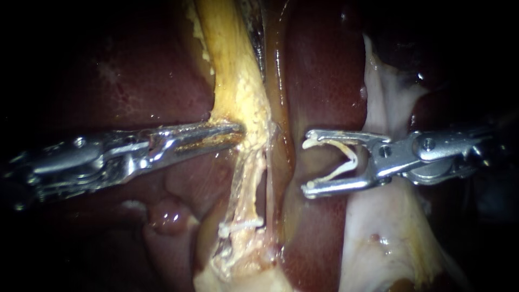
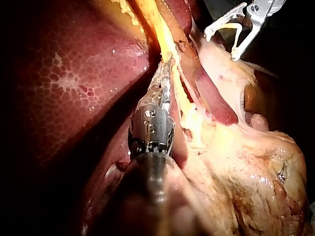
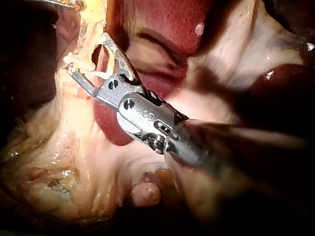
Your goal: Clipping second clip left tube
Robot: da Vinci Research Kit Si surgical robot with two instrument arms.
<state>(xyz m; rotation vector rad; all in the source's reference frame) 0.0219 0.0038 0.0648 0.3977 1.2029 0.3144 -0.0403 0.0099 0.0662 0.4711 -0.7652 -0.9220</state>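
The liver [image 1: 151, 81] fills most of what I can see, dark red, smooth and wet, with one cleft down the middle. To the right lies one sheet of pale tissue [image 1: 389, 232], whitish and folded, yellowing at its lower edge. Two long strands run down the cleft side by side. The left tube [image 1: 238, 92] is yellow, crumbly and fatty above, thinning to ragged cream fibres lower down. Just right of it is a glossy brown band [image 1: 277, 97], smooth and slick. There are two instruments, both of bright steel with hinged tips. The left instrument [image 1: 235, 130] has slim tapered jaws drawn almost together, pinching the yellow edge of the left tube. The right instrument [image 1: 308, 162] has squarer jaws spread wide, and a held clip [image 1: 336, 173] sits between them, one leg against each jaw. I count two clips, both white and thin. The held clip is splayed in a V, its mouth facing the left tube but apart from it, with the brown band between them. The placed clip [image 1: 241, 224] is clamped flat across the left tube, lower down than both instruments.
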